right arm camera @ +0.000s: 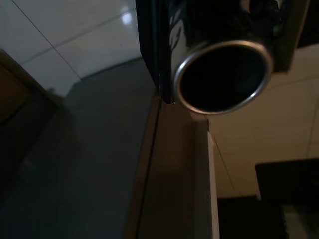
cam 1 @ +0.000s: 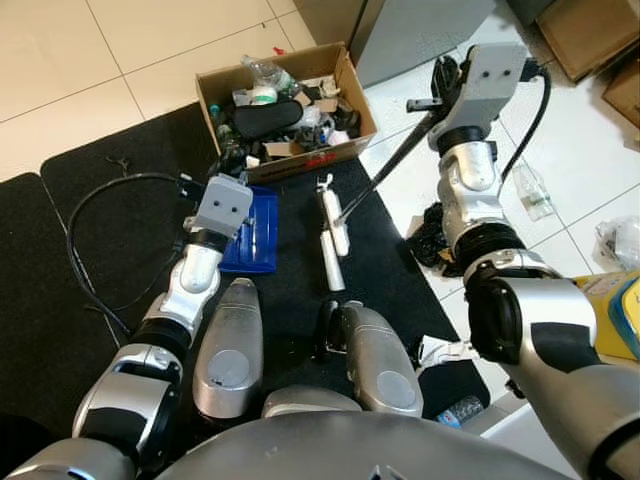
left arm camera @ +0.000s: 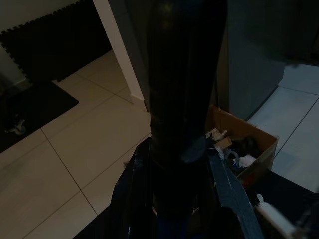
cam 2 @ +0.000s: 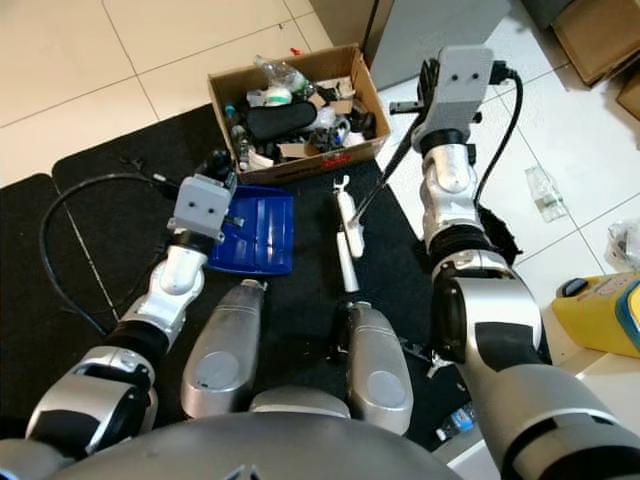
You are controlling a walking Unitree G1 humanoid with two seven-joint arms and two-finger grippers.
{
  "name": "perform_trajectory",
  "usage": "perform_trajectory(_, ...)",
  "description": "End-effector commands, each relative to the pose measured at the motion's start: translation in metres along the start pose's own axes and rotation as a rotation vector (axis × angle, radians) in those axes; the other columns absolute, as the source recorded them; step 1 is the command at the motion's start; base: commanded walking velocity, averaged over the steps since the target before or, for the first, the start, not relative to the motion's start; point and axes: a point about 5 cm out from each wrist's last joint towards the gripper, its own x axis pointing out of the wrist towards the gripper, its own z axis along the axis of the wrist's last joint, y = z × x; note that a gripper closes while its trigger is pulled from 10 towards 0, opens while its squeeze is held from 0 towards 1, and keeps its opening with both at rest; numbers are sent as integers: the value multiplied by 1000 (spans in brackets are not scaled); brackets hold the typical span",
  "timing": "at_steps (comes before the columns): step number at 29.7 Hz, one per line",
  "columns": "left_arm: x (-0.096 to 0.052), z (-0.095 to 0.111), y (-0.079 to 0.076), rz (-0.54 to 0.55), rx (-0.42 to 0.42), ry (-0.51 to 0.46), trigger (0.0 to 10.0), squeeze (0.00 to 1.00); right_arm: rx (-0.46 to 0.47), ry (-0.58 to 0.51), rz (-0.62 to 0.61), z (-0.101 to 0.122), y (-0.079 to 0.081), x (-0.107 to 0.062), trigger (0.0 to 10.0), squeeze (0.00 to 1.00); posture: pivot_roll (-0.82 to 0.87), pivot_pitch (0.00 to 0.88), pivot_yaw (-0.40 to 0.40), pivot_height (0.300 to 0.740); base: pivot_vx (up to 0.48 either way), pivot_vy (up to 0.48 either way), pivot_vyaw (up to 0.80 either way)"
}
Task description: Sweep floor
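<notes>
My left gripper (cam 1: 200, 183) is shut on the handle (left arm camera: 182, 99) of a blue dustpan (cam 1: 255, 232), which rests on the black mat in front of my left leg. My right gripper (cam 1: 443, 88) is raised at the right and shut on the thin dark pole (cam 1: 390, 160) of a broom. The pole slants down to a long white broom head (cam 1: 333, 232) lying on the mat beside the dustpan. The right wrist view looks straight at the open end of the metal tube (right arm camera: 223, 74).
An open cardboard box (cam 1: 340, 140) full of rubbish stands at the mat's far edge. A grey cabinet (cam 1: 420, 30) rises behind it. A black cable (cam 1: 100, 205) loops over the mat at the left. A clear bottle (cam 1: 530, 190) and a yellow container (cam 1: 605, 315) lie on the tiles to the right.
</notes>
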Motion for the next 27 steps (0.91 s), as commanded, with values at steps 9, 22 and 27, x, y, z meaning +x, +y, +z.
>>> perform_trajectory(9, -21, -25, -10, -57, 15, 154, 10000, 0, -118, -69, -26, 11, -1, 4, 10000, 0, 341, 183, -131, 740, 0, 0, 0)
perform_trajectory(22, -24, -26, -10, -60, 16, 158, 10000, 0, -432, -122, -73, 21, -20, 5, 10000, 0, 339, 174, -129, 740, 0, 0, 0)
perform_trajectory(27, -24, -26, -10, -60, 16, 159, 10000, 0, -485, -54, -64, 12, -22, 4, 10000, 0, 335, 172, -129, 740, 0, 0, 0)
